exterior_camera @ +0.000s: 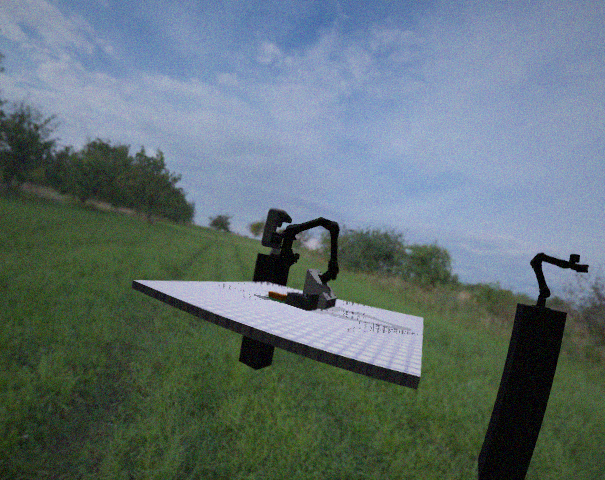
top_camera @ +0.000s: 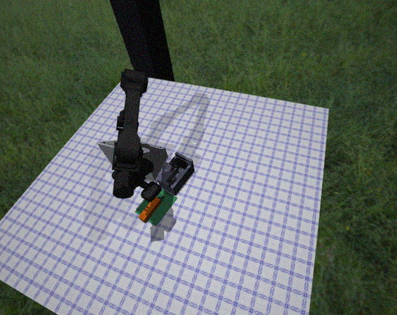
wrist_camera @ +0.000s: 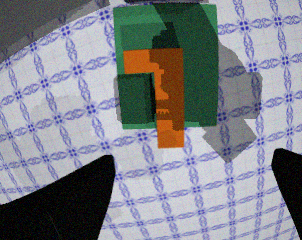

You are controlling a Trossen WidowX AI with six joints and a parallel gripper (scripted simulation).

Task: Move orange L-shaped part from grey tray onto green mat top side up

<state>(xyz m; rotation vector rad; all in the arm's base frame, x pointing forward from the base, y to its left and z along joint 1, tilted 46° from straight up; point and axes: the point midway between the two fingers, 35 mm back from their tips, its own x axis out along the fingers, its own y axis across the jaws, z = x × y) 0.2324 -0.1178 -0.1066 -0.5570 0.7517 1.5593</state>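
The orange L-shaped part lies on the green mat, looking flat. In the wrist view its long arm sticks out a little past the mat's near edge, and its short foot points left at the far end. Which side is up I cannot tell. My gripper is open and empty, its two black fingertips wide apart, back from the part's near end and not touching it. The fingers are hard to make out in the top and exterior views. The grey tray stands beside the mat, its pocket empty.
A grey wedge-shaped block stands beside the tray, partly behind the arm in the top view. Shadows fall across the mat and the checked table top. A black pillar with another small arm stands apart at the right.
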